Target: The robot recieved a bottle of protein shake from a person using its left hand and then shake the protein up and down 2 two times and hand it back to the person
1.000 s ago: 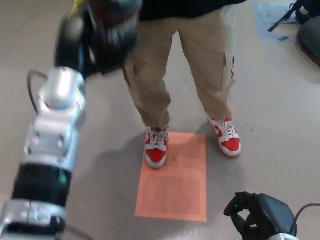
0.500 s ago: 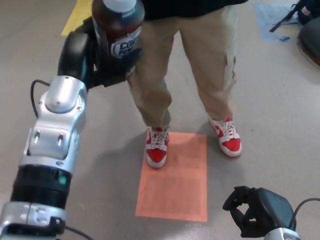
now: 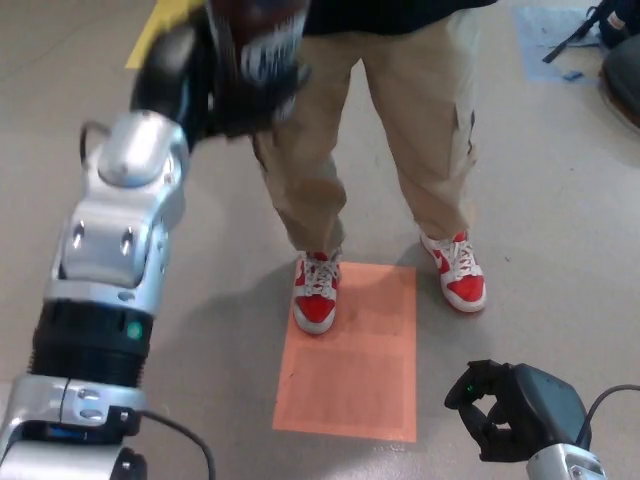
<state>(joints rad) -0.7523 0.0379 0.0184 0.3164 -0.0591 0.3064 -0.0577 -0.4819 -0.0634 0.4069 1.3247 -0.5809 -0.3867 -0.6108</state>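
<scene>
R hand low at bottom-right edge, fingers curled in on nothing, about same spot as 0.5 s ago. Orange sheet on floor, person's red/white shoes at its far edge. L arm rises from bottom-left, silver forearm now nearer and higher in pic vs before. L hand clamped round dark bottle, up at top edge in front of person's khaki trousers. Bottle higher than 0.5 s ago: cap now cut off by top edge, label blurred, unreadable.
</scene>
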